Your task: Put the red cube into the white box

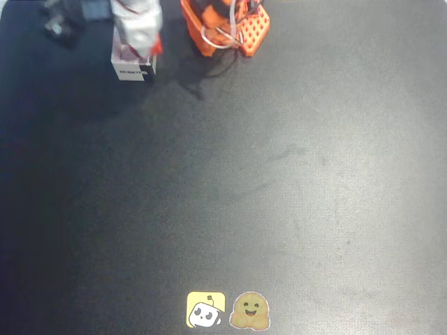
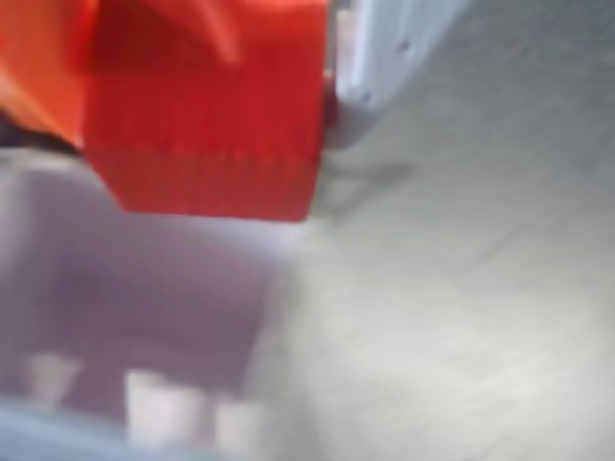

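In the wrist view the tool (image 2: 322,106) grips the red cube (image 2: 207,134) above the white box (image 2: 144,317), which sits at the overhead frame's upper left on the bench (image 1: 279,195).

An orange base (image 1: 227,28) pierced with a grid of small holes is seen in the overhead view, looped by thin white cables (image 1: 222,35). The tool (image 1: 137,31) is formed of pale grey-white plastic, blurred in outline.
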Available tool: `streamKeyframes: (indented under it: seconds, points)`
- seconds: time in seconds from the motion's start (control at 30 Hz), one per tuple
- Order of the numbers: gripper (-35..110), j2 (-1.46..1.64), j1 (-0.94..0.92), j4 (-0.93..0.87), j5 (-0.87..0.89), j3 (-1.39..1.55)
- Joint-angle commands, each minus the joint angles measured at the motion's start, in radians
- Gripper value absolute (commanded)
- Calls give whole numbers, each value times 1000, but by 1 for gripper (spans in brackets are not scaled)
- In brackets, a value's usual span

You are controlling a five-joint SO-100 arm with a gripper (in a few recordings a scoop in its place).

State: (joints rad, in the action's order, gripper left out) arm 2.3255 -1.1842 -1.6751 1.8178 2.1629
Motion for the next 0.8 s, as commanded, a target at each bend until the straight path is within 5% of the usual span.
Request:
streamKeyframes:
  seconds: [0.0,0.4,0.6,0.77]
  points:
    - [0,-69,-120,21,-71,-71]
    - [0,-173,-135,84,-51,-103]
    - [26,-176,-129,81,-75,-115]
    - [28,-196,-138,78,-104,-126]
